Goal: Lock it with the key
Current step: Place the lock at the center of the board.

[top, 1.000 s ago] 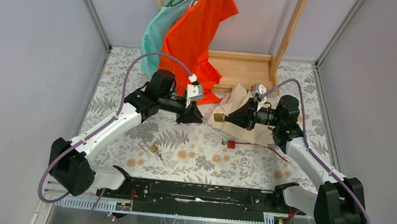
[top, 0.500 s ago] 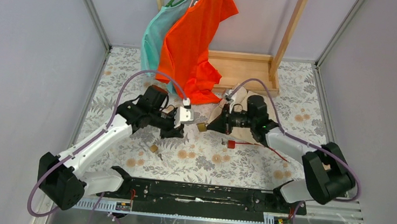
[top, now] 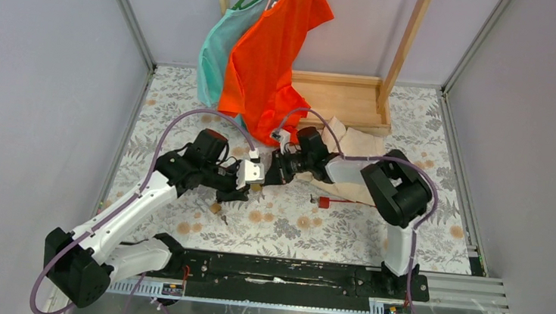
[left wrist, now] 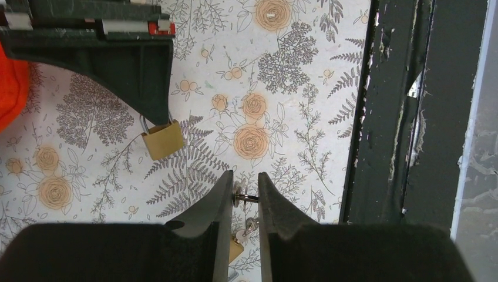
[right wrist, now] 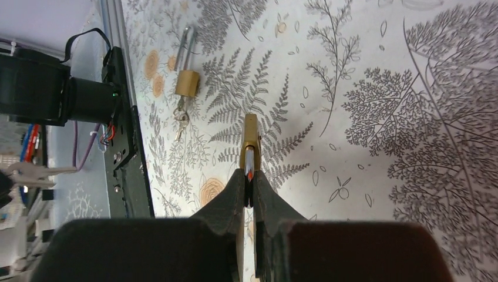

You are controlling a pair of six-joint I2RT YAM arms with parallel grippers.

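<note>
My right gripper (right wrist: 249, 176) is shut on the shackle of a brass padlock (right wrist: 251, 141) and holds it just above the floral table; the padlock also shows in the left wrist view (left wrist: 163, 139). My left gripper (left wrist: 245, 188) is shut on a small silver key (left wrist: 246, 197) pinched between its fingertips, a little short of that padlock. In the top view the left gripper (top: 248, 188) and right gripper (top: 268, 177) face each other closely, with the padlock (top: 258, 189) between them. A second brass padlock (right wrist: 187, 82) with keys lies on the table (top: 215, 208).
A key with a red tag (top: 323, 202) lies to the right of the grippers. A beige cloth (top: 356, 145) sits behind the right arm. An orange shirt (top: 268, 57) and a teal one hang on a wooden rack (top: 341, 98). A black rail (top: 288, 272) runs along the front.
Both grippers have moved forward and left and come closer together. The right gripper carried the padlock with it, from beside the beige cloth to near the left gripper.
</note>
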